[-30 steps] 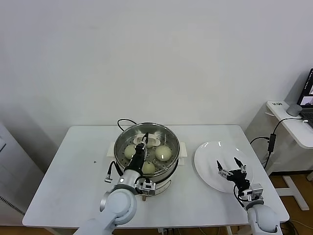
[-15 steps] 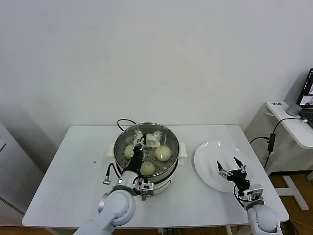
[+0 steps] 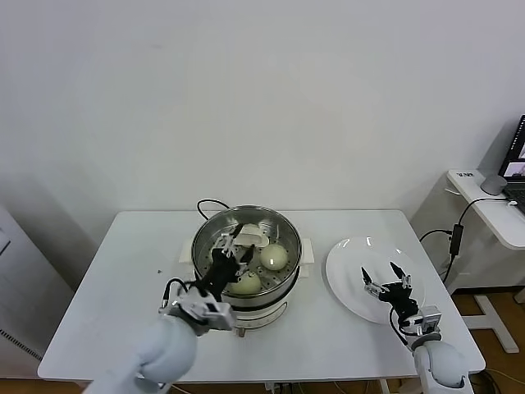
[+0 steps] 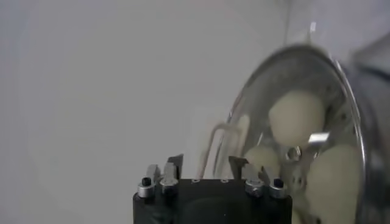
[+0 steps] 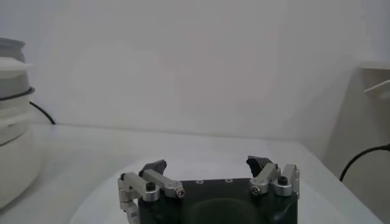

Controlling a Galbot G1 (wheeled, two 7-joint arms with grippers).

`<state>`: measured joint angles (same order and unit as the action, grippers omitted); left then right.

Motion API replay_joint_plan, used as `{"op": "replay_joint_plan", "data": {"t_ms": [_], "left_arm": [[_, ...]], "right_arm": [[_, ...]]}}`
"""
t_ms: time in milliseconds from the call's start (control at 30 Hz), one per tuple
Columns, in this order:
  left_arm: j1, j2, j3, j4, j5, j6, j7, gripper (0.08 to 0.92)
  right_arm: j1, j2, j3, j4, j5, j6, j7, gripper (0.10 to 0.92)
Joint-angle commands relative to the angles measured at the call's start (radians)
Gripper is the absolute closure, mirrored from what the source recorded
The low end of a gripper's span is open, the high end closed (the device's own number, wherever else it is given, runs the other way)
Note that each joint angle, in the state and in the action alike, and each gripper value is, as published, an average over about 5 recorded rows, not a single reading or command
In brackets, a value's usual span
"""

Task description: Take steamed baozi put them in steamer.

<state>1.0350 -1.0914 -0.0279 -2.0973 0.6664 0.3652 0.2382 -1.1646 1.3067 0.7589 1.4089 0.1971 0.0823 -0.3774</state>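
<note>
The shiny steamer point(image 3: 289, 240) stands mid-table. Cream-white steamed baozi lie on its perforated floor: one on the right point(image 3: 274, 257) and one at the front point(image 3: 247, 283). My left gripper point(image 3: 229, 251) hovers open over the pot's left side and covers what lies below it. The left wrist view shows its gripper point(image 4: 206, 161) with nothing between the fingers, the steamer rim point(image 4: 352, 109) beyond, and three baozi point(image 4: 297, 115) inside. My right gripper point(image 3: 385, 283) hangs open and empty over the white plate point(image 3: 351, 253); its own view shows the gripper point(image 5: 207, 164) above the bare plate.
A black cord point(image 3: 208, 203) runs from behind the steamer. The steamer's white base point(image 5: 11, 131) shows in the right wrist view. A white side table point(image 3: 490, 209) with a laptop and cables stands past the table's right edge.
My left gripper has gone from shut to open and drawn back toward the pot's left front, the arm swinging left. The right gripper has stayed put.
</note>
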Motion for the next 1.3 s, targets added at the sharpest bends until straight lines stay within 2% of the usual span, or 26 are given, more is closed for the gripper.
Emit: {"op": "replay_joint_plan", "data": {"t_ms": [33,200,433,633,867,1300], "left_arm": [[0.037,-0.012,-0.358,-0.132,-1.28,-0.101,-0.084,0.33],[0.128,-0.034,-0.521,-0.061,-1.367,-0.08,-0.185,0.202],[0.234,-0.043,-0.576,0.064,-1.221,-0.081,-0.267,0.177],[0.259,-0.055,-0.602,0.134,-1.109,-0.084,-0.276,0.177],[0.251,-0.045,-0.61,0.258,-1.087,-0.079,-0.276,0.177],[0.222,-0.047,-0.558,0.365,-1.063,-0.087,-0.264,0.177]], "right_arm": [[-0.005,0.001,-0.023,0.028,0.077,-0.013,0.028,0.203],[-0.011,0.004,-0.019,0.055,0.085,-0.006,0.075,0.203],[-0.023,0.025,0.018,0.084,0.062,-0.007,0.091,0.203],[-0.038,0.039,0.05,0.124,0.004,-0.034,0.089,0.203],[-0.055,0.037,0.034,0.149,0.038,-0.06,0.124,0.203],[-0.061,0.048,0.024,0.15,0.071,-0.082,0.143,0.203]]}}
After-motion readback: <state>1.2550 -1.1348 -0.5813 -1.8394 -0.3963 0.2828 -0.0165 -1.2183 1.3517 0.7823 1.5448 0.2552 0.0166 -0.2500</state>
